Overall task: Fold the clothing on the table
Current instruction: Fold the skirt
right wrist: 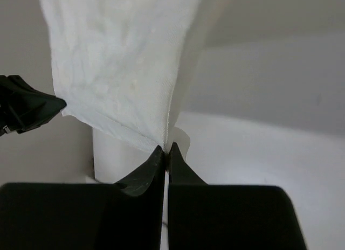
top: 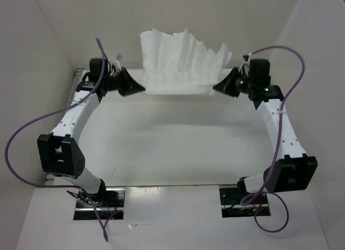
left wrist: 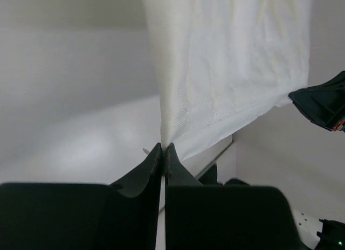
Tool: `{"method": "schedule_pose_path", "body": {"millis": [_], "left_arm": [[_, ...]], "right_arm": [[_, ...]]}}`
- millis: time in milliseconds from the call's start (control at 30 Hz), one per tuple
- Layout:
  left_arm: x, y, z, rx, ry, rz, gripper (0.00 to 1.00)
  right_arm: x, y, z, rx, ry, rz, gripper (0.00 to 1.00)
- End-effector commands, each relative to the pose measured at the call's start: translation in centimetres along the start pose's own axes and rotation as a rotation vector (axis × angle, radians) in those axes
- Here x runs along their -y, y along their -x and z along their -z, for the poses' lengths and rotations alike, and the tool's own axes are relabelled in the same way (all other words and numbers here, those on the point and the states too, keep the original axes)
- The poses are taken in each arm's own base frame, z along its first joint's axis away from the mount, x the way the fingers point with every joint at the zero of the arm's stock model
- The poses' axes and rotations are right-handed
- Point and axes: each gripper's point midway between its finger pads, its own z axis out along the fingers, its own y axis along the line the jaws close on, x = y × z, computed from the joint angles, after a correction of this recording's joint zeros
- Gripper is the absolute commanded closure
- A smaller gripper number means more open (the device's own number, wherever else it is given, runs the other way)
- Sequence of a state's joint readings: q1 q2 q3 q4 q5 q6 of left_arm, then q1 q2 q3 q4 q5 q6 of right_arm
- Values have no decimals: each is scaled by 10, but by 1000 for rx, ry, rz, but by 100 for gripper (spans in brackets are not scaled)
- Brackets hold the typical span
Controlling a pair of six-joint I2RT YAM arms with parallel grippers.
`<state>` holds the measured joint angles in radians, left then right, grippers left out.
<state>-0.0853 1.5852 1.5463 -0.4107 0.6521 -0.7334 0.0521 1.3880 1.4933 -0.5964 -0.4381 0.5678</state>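
Left end effector (left wrist: 163, 153), right end effector (right wrist: 166, 153) pinching clothing (left wrist: 226, 72) corners, pointed inward.

The clothing (top: 183, 64) is soft, creased woven cloth; the table (top: 178, 145) smooth, matt.

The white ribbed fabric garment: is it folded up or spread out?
Spread out. The white fabric garment is stretched as a creased sheet between the left gripper and right gripper, each shut on a corner.
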Motion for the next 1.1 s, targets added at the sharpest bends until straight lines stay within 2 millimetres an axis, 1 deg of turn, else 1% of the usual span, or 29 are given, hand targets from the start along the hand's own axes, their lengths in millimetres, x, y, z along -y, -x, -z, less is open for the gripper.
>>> {"method": "schedule_pose_path", "body": {"millis": [0, 33, 67, 100, 133, 167, 200, 233, 267, 300, 333, 367, 400, 467, 500, 533, 567, 600, 633, 700, 733, 800, 833, 867, 900, 967, 1000, 1033, 1067], "left_arm": [[-119, -65, -19, -73, 243, 213, 97], [-141, -108, -18, -155, 283, 274, 97], [-149, -129, -19, -198, 303, 296, 98], [-147, -150, -14, -239, 312, 303, 98], [-149, -167, -11, -272, 327, 318, 98], [-156, -197, -3, -335, 345, 354, 98], [-148, -212, 6, -365, 350, 355, 98], [-145, -224, 14, -390, 349, 363, 98], [-135, -232, 29, -398, 343, 368, 98], [-132, -246, 40, -422, 353, 375, 98], [-119, -252, 58, -419, 350, 372, 98], [-111, -252, 67, -409, 345, 374, 98], [-100, -253, 74, -405, 325, 369, 98], [-79, -248, 94, -353, 314, 375, 98], [-74, -243, 97, -327, 314, 372, 98], [-69, -239, 98, -310, 303, 374, 98], [-64, -233, 97, -302, 295, 366, 98], [-63, -228, 94, -295, 289, 360, 98], [-69, -226, 85, -305, 298, 369, 98], [-78, -215, 77, -292, 321, 344, 98], [-86, -212, 68, -302, 341, 342, 98], [-96, -202, 63, -291, 379, 313, 98], [-106, -198, 58, -294, 404, 315, 99], [-115, -197, 57, -294, 431, 320, 99], [-124, -195, 52, -304, 458, 306, 99], [-130, -185, 46, -289, 465, 293, 99], [-134, -187, 44, -301, 474, 302, 99], [-137, -182, 36, -299, 472, 301, 99], [-140, -180, 34, -299, 483, 301, 99]], "right_arm": [[110, -90, -17, -229, -248, -208, 100], [117, -110, -13, -281, -264, -237, 100], [131, -150, -2, -391, -309, -304, 100], [133, -171, 5, -452, -322, -316, 100], [138, -189, 13, -514, -343, -342, 100], [141, -217, 27, -587, -349, -383, 100], [140, -237, 41, -655, -370, -405, 100], [146, -260, 55, -706, -403, -439, 100], [138, -272, 73, -739, -404, -451, 100], [134, -280, 84, -758, -406, -466, 100], [131, -288, 98, -757, -406, -465, 100], [125, -294, 106, -780, -412, -468, 100], [114, -308, 116, -836, -418, -489, 100], [99, -294, 120, -766, -371, -484, 100], [87, -275, 118, -706, -352, -477, 100], [85, -263, 118, -668, -360, -461, 100], [88, -254, 116, -648, -401, -444, 100], [82, -234, 114, -598, -395, -415, 100], [81, -226, 112, -577, -403, -401, 100], [81, -204, 100, -514, -410, -372, 100], [82, -197, 93, -493, -409, -359, 100], [89, -186, 80, -480, -431, -363, 100], [90, -181, 71, -465, -420, -355, 100], [92, -179, 66, -464, -419, -354, 100], [98, -179, 58, -471, -435, -357, 100], [103, -175, 48, -460, -433, -340, 100], [106, -172, 44, -453, -436, -345, 100], [112, -169, 35, -445, -444, -341, 100], [117, -168, 31, -437, -458, -336, 100]]}}
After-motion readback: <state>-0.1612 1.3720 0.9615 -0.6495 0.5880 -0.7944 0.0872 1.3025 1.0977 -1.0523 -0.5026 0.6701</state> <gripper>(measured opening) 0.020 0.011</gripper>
